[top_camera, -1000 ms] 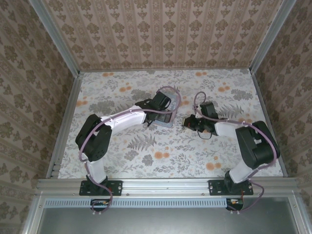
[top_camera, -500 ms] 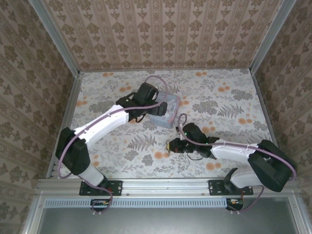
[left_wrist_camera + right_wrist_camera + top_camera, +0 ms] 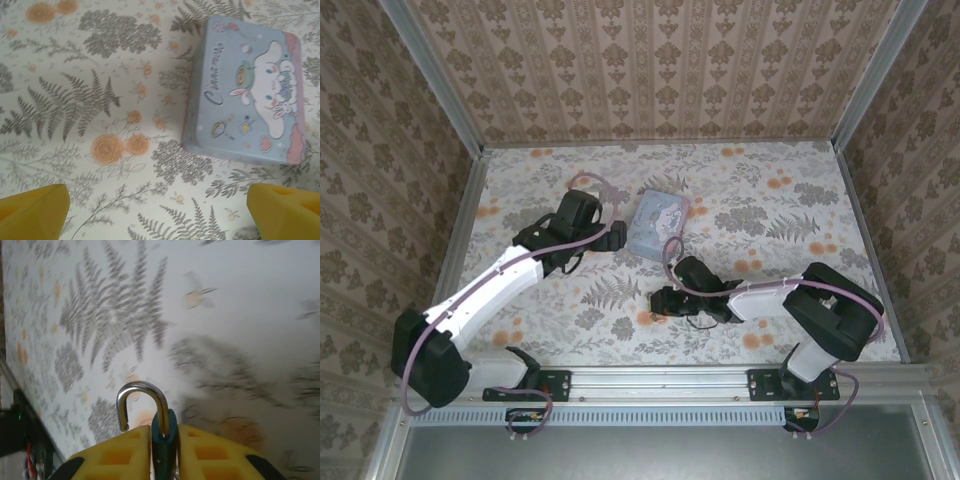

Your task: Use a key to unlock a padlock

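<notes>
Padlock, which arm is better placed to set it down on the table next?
Right, probably. The right gripper clamps the padlock between its pads, low over the table. The left gripper is open and empty, near the box.

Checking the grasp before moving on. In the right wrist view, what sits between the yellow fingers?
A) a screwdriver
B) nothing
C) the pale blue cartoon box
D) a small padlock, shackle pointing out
D: the padlock sits pinched between the two yellow fingers of the right gripper, its silver shackle sticking out past them.
</notes>
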